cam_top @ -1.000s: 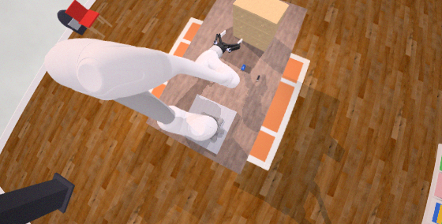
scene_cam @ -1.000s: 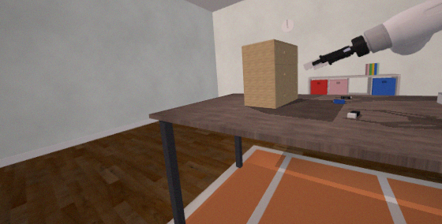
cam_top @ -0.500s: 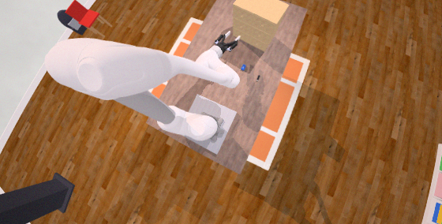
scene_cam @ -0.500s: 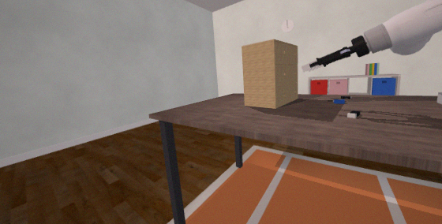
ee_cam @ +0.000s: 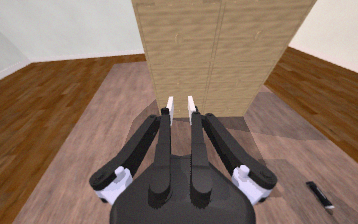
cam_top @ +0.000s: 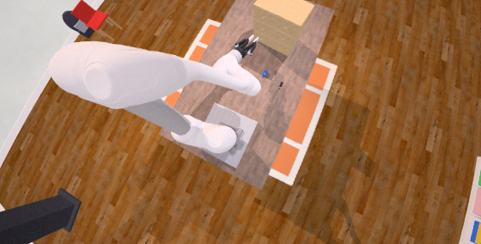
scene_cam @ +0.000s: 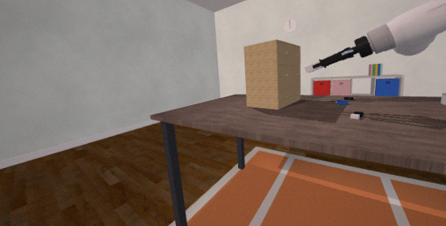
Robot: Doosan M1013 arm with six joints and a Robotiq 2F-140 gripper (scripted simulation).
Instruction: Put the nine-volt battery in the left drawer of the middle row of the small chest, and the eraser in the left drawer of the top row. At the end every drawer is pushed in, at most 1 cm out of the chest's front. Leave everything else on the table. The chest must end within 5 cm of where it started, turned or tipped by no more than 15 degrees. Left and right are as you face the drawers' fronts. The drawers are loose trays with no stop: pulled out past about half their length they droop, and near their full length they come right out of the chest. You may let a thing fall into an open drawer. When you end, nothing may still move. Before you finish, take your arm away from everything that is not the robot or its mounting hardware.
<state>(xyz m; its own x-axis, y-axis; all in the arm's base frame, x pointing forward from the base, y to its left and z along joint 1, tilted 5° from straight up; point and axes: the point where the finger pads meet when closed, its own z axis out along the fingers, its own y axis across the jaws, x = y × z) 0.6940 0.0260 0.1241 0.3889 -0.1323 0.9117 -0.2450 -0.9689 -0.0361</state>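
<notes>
Claw (ee_cam: 180,105): narrowed to a slim gap with nothing between the white pads, so it counts as open and holds nothing; it hangs in the air above the tabletop, pointing at the chest's drawer fronts.
Arm (cam_top: 129,73): white, reaching from its grey base plate (cam_top: 249,127) on the tabletop toward the chest.
Eraser (scene_cam: 357,114): a small white block with a dark end, lying on the tabletop (scene_cam: 247,119) near its front edge in the exterior view, well apart from the chest.
Blue item (cam_top: 265,74): small, lying on the tabletop between the arm's base and the chest; whether it is the nine-volt battery cannot be told.
Black item (ee_cam: 321,195): slim, dark, flat on the tabletop to the claw's right.
Chest (scene_cam: 266,74): light wood, upright at the far end of the tabletop, all drawers pushed in.
</notes>
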